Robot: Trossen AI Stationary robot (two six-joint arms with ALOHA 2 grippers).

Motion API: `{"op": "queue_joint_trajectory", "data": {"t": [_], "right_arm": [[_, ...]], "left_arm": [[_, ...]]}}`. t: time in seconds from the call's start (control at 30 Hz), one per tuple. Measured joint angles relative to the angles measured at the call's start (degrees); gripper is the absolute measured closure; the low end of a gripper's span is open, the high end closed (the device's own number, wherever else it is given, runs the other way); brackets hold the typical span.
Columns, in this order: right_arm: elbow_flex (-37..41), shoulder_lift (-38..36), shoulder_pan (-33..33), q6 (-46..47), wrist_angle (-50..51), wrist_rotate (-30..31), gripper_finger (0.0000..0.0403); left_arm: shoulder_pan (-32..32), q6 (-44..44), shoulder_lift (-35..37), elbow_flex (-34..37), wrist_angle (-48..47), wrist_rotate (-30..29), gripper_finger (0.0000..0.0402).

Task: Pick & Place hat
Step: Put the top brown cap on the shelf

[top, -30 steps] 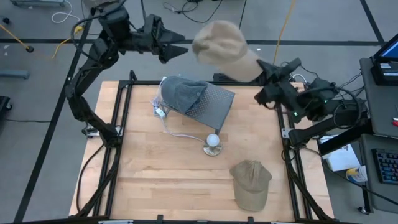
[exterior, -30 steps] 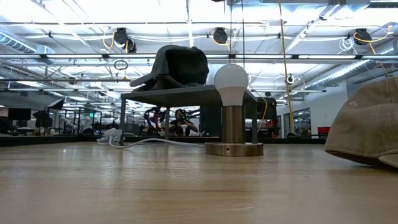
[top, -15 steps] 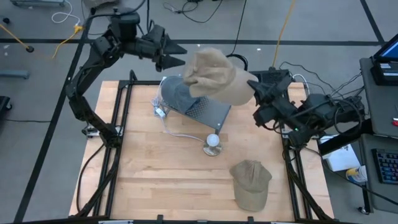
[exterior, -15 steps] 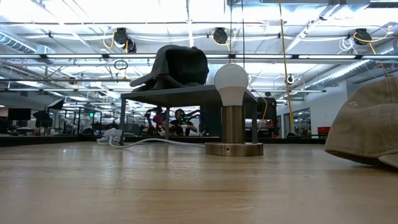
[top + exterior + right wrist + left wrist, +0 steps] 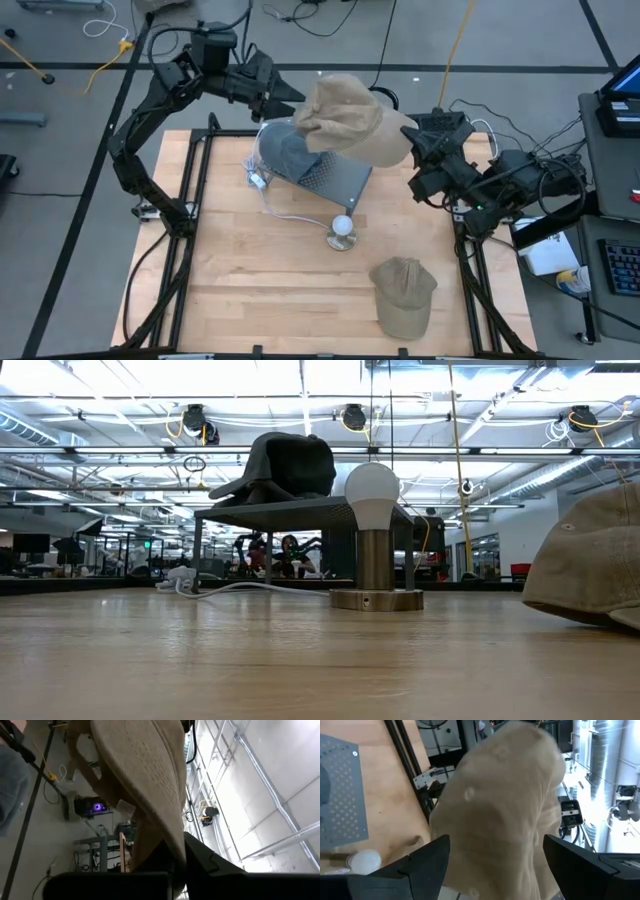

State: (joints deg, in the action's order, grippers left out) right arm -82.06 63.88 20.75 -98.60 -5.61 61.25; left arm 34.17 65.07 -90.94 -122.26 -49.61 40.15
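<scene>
While a second tan cap (image 5: 404,295) is lying untouched at the near right of the table (image 5: 250,290), with the bulb lamp (image 5: 342,233) standing just beyond it toward the middle, the action is sitting farther back, above the grey perforated stand (image 5: 340,170). A dark cap (image 5: 292,152) is already resting on that stand.

Over the stand's far right side, the right gripper (image 5: 412,138) is holding the tan hat (image 5: 345,118) in the air, its fingers pinched together on the hat's edge; the right wrist view is showing the fabric running straight into the closed tips. The hat is hanging clear of the stand and table, its crown bulging away from the right gripper toward the left arm, so its long axis is running roughly across the table from right to left.

Farthest back on the left, the left gripper (image 5: 283,95) is pointing at the hat from the opposite side with its fingers (image 5: 422,865) standing wide apart. In the left wrist view the crown is filling the gap ahead of them, seemingly just short of contact, though the angle is making that hard to confirm. So the hat is lying between the two grippers, directly ahead of the left one, which looks placed for a handover or a steadying grasp on the crown.
</scene>
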Motion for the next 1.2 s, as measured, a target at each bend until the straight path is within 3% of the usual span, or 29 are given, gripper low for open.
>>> {"op": "queue_joint_trajectory", "data": {"t": [0.3, 0.5, 0.83, 1.2], "right_arm": [[0.2, 0.2, 0.0, 3.4, -0.4, -1.9, 0.0395], [2.2, 0.3, 0.0, 3.4, -0.2, -2.9, 0.0395], [4.1, 0.3, 0.0, 4.2, -0.2, -1.1, 0.0395], [4.1, 0.3, 0.0, 6.0, -0.2, -1.3, 0.0395]], "left_arm": [[-2.9, -0.6, 0.0, 0.0, 0.9, -3.3, 0.0078], [-3.8, 0.9, 0.0, 0.0, 8.1, -2.2, 0.0078], [-3.8, 8.3, 0.0, 0.0, 20.2, 6.7, 0.0078], [-4.3, 1.7, -0.3, 0.0, 11.6, 7.0, 0.0086]]}}
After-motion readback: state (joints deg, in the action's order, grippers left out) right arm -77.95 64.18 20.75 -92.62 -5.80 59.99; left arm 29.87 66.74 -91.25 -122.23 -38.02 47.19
